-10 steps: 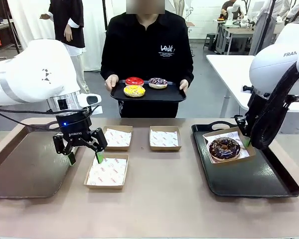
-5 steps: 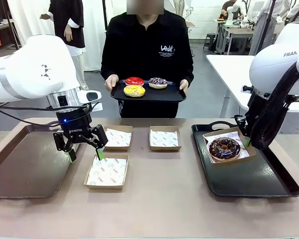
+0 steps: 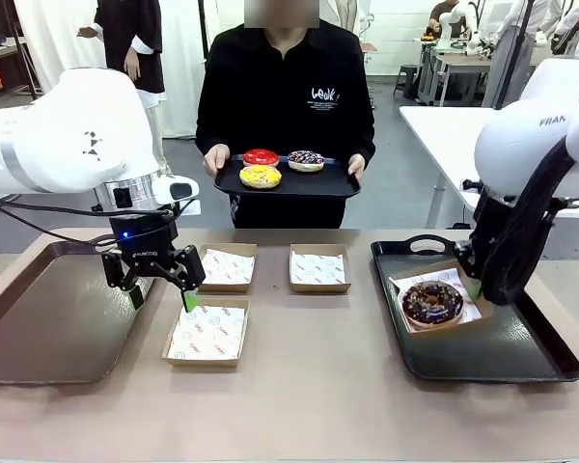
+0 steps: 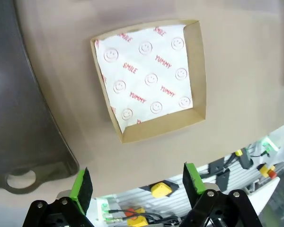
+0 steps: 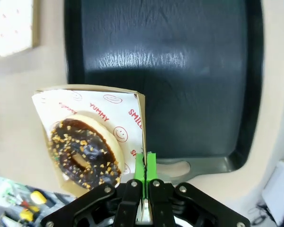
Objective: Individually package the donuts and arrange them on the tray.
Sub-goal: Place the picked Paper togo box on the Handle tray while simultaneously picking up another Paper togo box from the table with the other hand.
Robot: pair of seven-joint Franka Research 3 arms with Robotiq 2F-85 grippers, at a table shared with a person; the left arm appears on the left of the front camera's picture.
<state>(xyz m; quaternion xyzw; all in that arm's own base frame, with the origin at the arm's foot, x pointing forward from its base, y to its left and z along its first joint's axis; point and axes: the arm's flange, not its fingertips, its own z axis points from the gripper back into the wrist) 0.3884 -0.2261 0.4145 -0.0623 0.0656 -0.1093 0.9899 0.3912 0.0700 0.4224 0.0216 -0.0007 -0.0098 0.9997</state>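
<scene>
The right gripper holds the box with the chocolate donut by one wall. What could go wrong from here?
The right gripper pinches only one thin wall of the box, so it may bend or tip and the chocolate donut could slide. The box reaches over the black tray's rim; released here, it might sit tilted.

Red "SMILE" and "YUMMY" (between smiley faces) repeat on the paper liner (image 4: 149, 80) of the empty box (image 4: 163, 128), "YUMMY" again on the sheet (image 5: 125, 118) lining the chocolate donut (image 5: 83, 151) carton (image 5: 141, 109), and "FRAN" on the right arm (image 3: 531, 130).
</scene>
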